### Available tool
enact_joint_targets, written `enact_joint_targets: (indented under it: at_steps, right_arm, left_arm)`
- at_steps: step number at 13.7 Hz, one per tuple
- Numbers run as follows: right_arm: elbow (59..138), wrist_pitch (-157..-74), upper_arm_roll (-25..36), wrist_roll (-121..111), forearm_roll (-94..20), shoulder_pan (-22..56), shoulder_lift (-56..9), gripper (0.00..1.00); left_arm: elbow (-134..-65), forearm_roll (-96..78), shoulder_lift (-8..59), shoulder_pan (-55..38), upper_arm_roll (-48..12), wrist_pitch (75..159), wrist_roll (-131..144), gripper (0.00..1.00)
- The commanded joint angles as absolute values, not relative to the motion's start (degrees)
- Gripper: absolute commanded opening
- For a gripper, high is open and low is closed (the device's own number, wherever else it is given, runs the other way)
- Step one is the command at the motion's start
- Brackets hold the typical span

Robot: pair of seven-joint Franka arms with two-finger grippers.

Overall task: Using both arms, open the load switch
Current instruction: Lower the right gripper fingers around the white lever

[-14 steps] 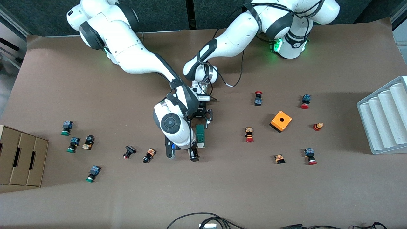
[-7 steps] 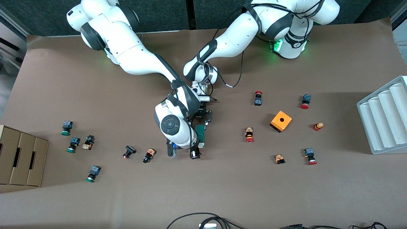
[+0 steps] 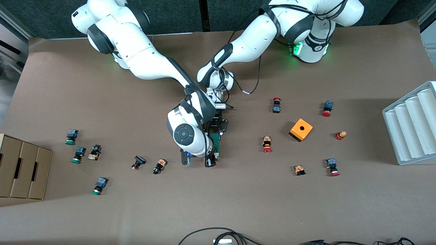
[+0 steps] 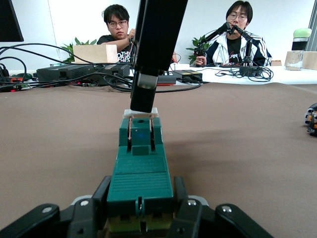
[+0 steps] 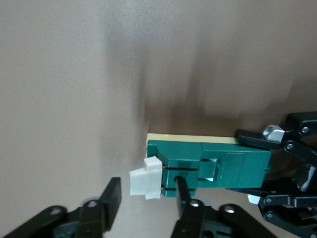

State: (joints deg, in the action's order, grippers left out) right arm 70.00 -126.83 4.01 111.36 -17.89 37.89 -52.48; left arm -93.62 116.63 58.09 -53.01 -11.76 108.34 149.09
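The dark-green load switch (image 3: 215,143) lies flat in the middle of the table. Its white sliding piece (image 5: 146,177) is at the end nearer the front camera. My left gripper (image 3: 217,130) is shut on the end toward the arm bases, and in the left wrist view its fingers (image 4: 101,193) press both sides of the green body (image 4: 141,163). My right gripper (image 3: 209,161) is down at the white end and open. Its fingers (image 5: 111,198) stand either side of the white piece with a gap left. One right finger (image 4: 146,89) shows just over the white piece (image 4: 141,113).
An orange cube with a hole (image 3: 301,129) and several push buttons (image 3: 267,144) lie toward the left arm's end. More buttons (image 3: 159,166) lie toward the right arm's end. A grey ribbed tray (image 3: 408,126) and cardboard boxes (image 3: 20,170) stand at the table's two ends.
The left gripper has moved onto the switch's end and shut on it. The right gripper has slid in over the white end and its jaws have narrowed.
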Motion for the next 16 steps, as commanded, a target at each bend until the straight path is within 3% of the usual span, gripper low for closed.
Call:
enact_joint_targets:
  at_steps: [1,7,12,16]
  right_arm:
    - [67.7,-125.3,4.7,112.1,-19.5,38.4,-54.0,0.47]
    - [67.5,-126.5,4.5,112.1,-19.6,38.6,-54.9,0.46]
    - [67.6,-125.9,4.6,112.1,-20.4,38.9,-54.6,0.27]
    - [67.6,-125.9,4.6,112.1,-20.5,39.0,-54.5,0.24]
  left_arm:
    - [-91.9,117.7,59.4,-53.3,-11.9,108.5,149.3,0.54]
    - [-91.9,117.6,59.5,-53.3,-11.9,108.4,149.3,0.54]
    - [-91.9,117.6,59.5,-53.3,-11.9,108.4,149.3,0.54]
    - [-91.9,117.6,59.5,-53.3,-11.9,108.5,149.3,0.54]
